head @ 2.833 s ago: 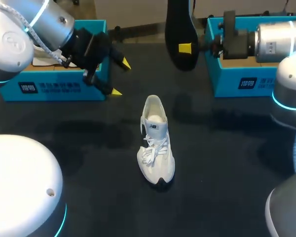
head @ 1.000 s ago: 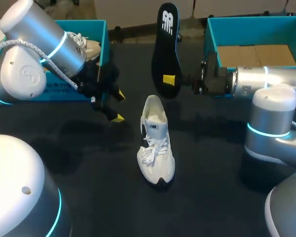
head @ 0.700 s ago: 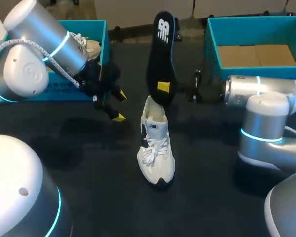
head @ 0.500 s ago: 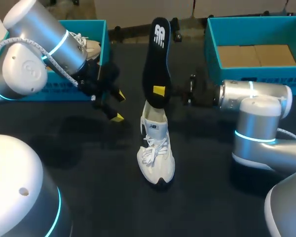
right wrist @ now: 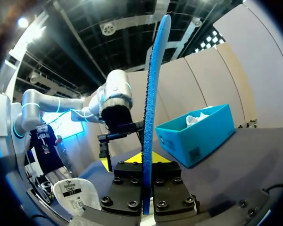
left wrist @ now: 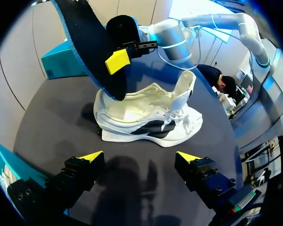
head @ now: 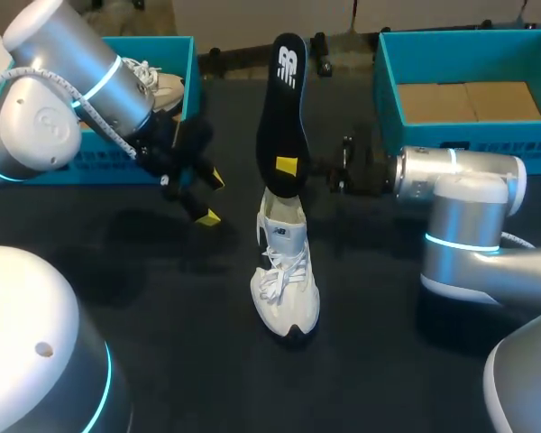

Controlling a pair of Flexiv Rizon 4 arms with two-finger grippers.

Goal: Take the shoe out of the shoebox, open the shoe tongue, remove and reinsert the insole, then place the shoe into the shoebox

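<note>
Our right gripper (head: 288,167) pinches the insole (head: 284,104), left gripper (head: 209,198) wide, empty; a snagging insole may topple the unheld shoe (head: 286,271).

Fairly bright, even light falls from overhead. The dark desk (head: 388,361) carries soft, diffuse shadows, the plainest pooled between the left fingers (left wrist: 90,157). Pale glare sits on the silver arm shells (head: 36,126).
</note>
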